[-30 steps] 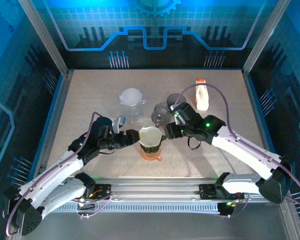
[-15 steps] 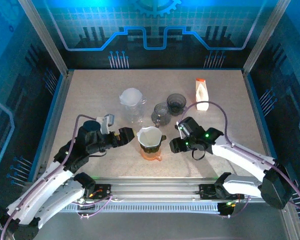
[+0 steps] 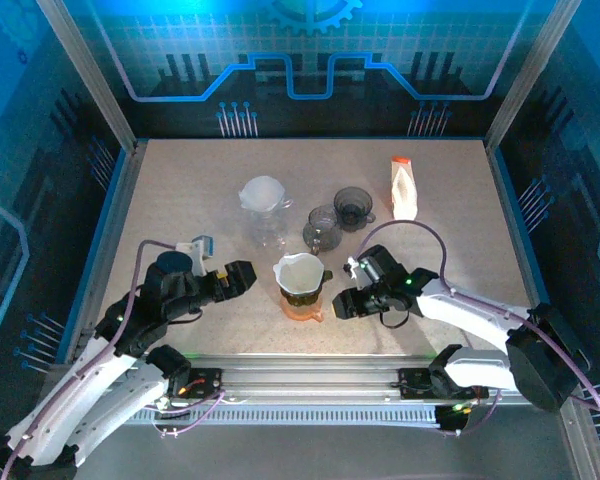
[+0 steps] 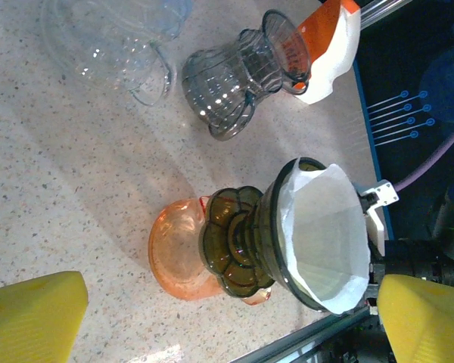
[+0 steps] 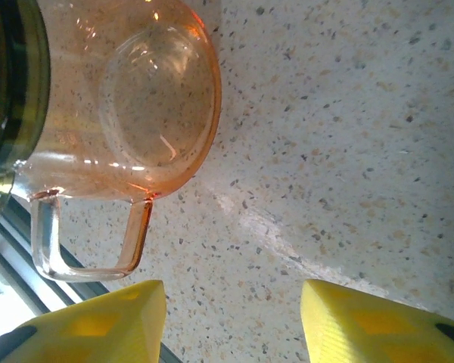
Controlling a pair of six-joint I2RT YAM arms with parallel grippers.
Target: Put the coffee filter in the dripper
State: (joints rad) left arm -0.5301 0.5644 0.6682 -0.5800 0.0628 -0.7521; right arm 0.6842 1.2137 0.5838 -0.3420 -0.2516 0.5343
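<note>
Both claws stand open and empty, the left claw (image 3: 238, 276) near the left of the one dripper (image 4: 238, 242) and the right claw (image 3: 342, 303) to its right. One white coffee filter (image 4: 325, 227) sits inside the dripper, atop one orange jug (image 4: 174, 257). Farther back on the counter (image 3: 180, 190) are two smoky glasses (image 3: 323, 226), one clear pitcher (image 3: 263, 205) and one carton (image 3: 404, 190).

Left arm (image 3: 100, 375) and right arm (image 3: 470, 312) are showing white links (image 3: 480, 365), black joints (image 3: 538, 362), lilac cables (image 3: 410, 224); left tool (image 3: 238, 277) and right tool (image 3: 340, 303) are wearing yellow pads (image 5: 98, 321).
</note>
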